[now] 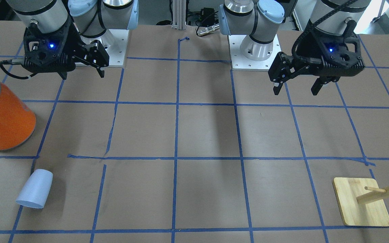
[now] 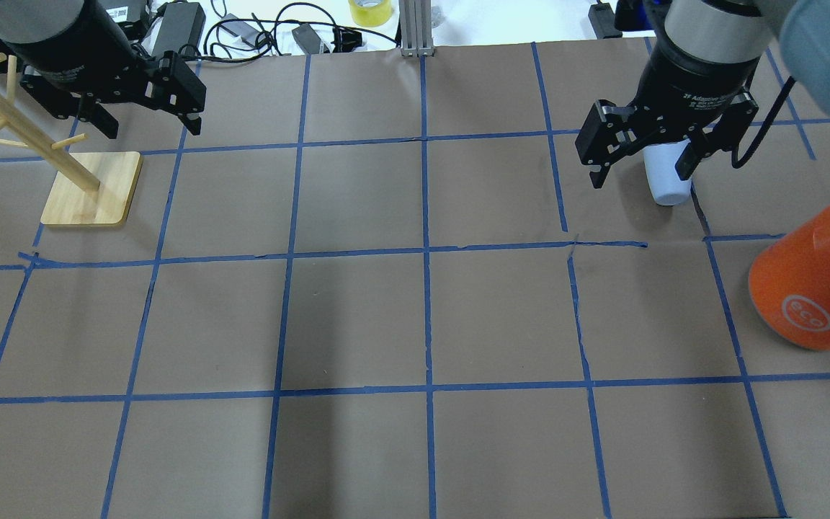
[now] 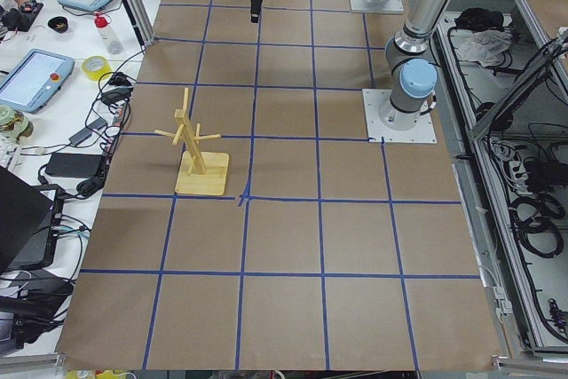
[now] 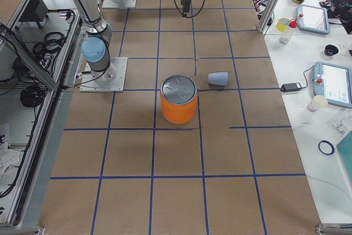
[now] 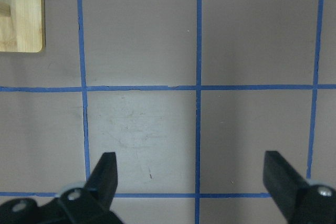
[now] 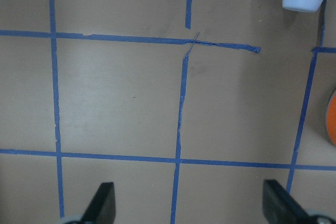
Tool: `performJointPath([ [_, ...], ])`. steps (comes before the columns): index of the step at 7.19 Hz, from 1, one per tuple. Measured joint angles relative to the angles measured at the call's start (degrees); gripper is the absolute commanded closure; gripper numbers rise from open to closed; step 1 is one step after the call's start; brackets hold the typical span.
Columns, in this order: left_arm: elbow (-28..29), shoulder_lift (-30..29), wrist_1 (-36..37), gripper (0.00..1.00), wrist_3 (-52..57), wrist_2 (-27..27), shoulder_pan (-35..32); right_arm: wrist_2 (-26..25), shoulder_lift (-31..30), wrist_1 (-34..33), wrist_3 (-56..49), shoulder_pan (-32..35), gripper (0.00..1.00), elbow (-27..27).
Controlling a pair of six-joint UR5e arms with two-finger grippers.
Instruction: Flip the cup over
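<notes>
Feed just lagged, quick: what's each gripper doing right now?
Left gripper: open, holding nothing.
Right gripper: open, holding nothing; the cup lies on its side, untouched.

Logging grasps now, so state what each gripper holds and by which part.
Nothing is held. The left gripper and right gripper hang open above the table; the cup lies on its side, apart from both.

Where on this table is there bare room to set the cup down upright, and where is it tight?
The whole middle of the table, between the cup and the wooden rack, is bare. It is tightest at the robot's right end, where the cup lies on its side near the orange can, not touching it.
</notes>
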Motion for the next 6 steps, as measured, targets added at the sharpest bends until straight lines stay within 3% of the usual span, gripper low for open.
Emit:
performJointPath([
  [6, 0.0, 0.0, 0.0, 0.0, 0.0, 0.0, 0.0, -0.2, 0.0, -0.1, -0.7, -0.2, 0.0, 0.2],
])
